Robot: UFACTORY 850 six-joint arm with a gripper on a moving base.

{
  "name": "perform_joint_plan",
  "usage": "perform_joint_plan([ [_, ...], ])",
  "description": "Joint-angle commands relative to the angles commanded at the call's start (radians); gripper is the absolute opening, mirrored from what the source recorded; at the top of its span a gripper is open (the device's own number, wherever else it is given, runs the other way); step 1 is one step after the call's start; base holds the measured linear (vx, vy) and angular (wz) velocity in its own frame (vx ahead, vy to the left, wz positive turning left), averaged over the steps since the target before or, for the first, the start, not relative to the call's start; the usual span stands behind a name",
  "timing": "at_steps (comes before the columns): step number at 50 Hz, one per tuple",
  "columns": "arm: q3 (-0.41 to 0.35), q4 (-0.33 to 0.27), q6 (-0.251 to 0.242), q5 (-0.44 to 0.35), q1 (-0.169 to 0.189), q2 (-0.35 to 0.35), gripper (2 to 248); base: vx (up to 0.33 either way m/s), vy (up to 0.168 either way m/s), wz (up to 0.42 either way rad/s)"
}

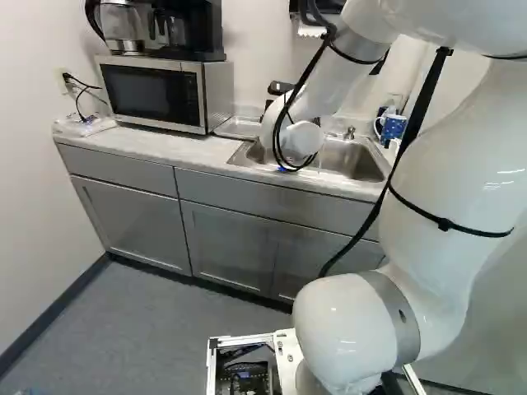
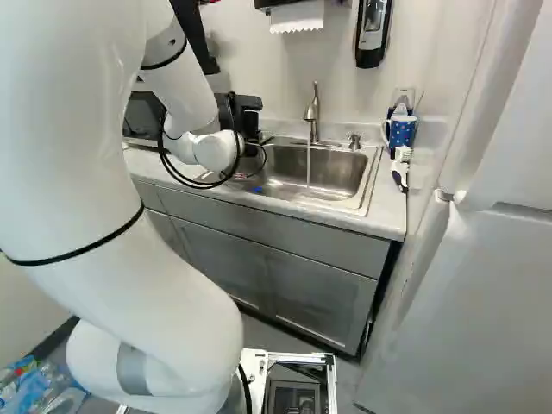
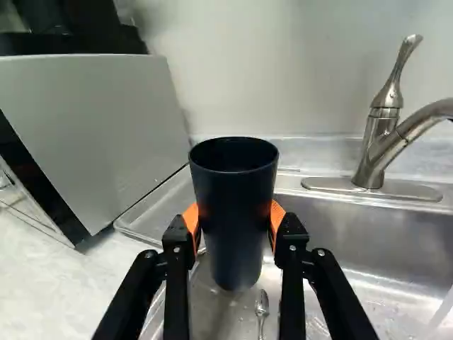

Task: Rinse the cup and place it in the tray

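Observation:
Beyond the white wrist in the right base view, black parts of my gripper [image 2: 247, 116] show, its fingertips hidden. In the wrist view the gripper [image 3: 236, 225] is shut on a dark navy cup [image 3: 236, 191], an orange pad against each side. The cup is upright, mouth up, over the near side of the sink [image 3: 368, 234]. A shallow metal tray [image 3: 145, 214] lies between the microwave and the basin, partly hidden behind the cup. Water [image 2: 308, 166] runs from the faucet [image 2: 314, 112], away from the cup.
The microwave [image 1: 156, 95] stands beside the tray. A spoon [image 3: 262, 304] lies in the sink under the gripper. A blue patterned mug [image 2: 401, 131] and a brush [image 2: 400, 168] are on the counter past the faucet. A paper towel holder [image 2: 296, 15] hangs above.

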State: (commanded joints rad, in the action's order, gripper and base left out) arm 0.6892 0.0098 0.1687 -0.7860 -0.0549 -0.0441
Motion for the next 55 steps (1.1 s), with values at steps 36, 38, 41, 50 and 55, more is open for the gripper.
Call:
perform_joint_plan([
  [36, 0.000, 0.000, 0.378, 0.000, 0.000, 0.000, 116, 0.000, 0.000, 0.000],
  [38, 0.000, 0.000, 0.399, 0.000, 0.000, 0.000, 116, 0.000, 0.000, 0.000],
  [41, 0.000, 0.000, 0.430, 0.000, 0.000, 0.000, 116, 0.000, 0.000, 0.000],
  [50, 0.000, 0.000, 0.525, 0.000, 0.000, 0.000, 116, 0.000, 0.000, 0.000],
  [55, 0.000, 0.000, 0.577, 0.000, 0.000, 0.000, 116, 0.000, 0.000, 0.000],
])
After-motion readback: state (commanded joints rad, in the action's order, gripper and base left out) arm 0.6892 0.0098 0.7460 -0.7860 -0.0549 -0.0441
